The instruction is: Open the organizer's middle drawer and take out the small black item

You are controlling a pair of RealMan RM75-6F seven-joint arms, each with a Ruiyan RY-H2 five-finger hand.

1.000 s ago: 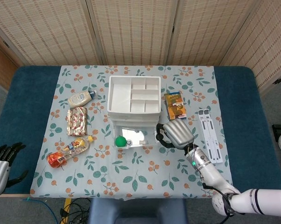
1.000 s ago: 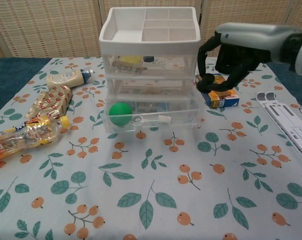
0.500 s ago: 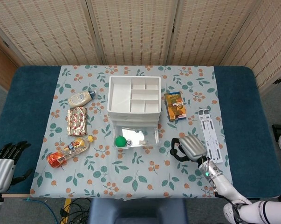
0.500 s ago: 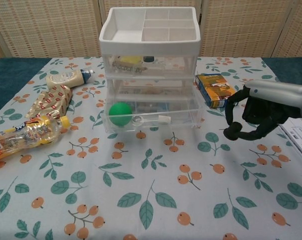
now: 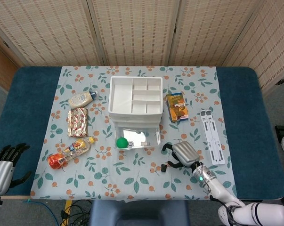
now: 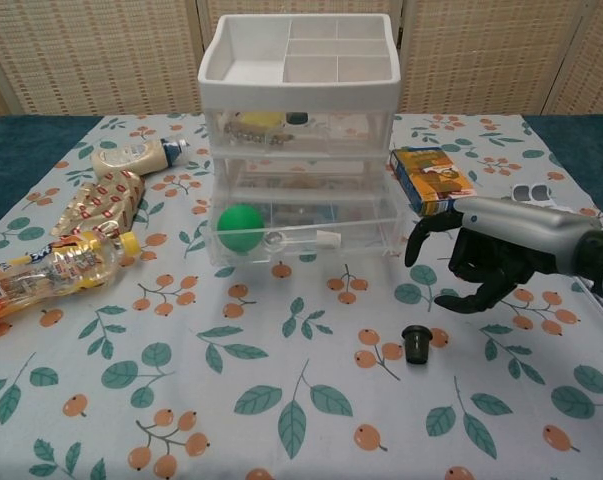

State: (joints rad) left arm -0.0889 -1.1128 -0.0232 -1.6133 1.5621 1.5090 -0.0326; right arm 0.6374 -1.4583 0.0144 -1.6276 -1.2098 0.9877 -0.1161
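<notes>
With the small black item (image 6: 416, 343) standing on the tablecloth (image 6: 281, 400) near the front edge, the extraction step looks complete. Right hand (image 6: 481, 262): fingers spread, empty, just beyond the item at 1 o'clock. Organizer (image 6: 299, 130): farther back at 11 o'clock, a drawer (image 6: 306, 235) pulled out, green ball (image 6: 240, 225) inside. Left hand (image 5: 3, 162): fingers apart, idle. Next move, by judgement: withdraw the right hand.
</notes>
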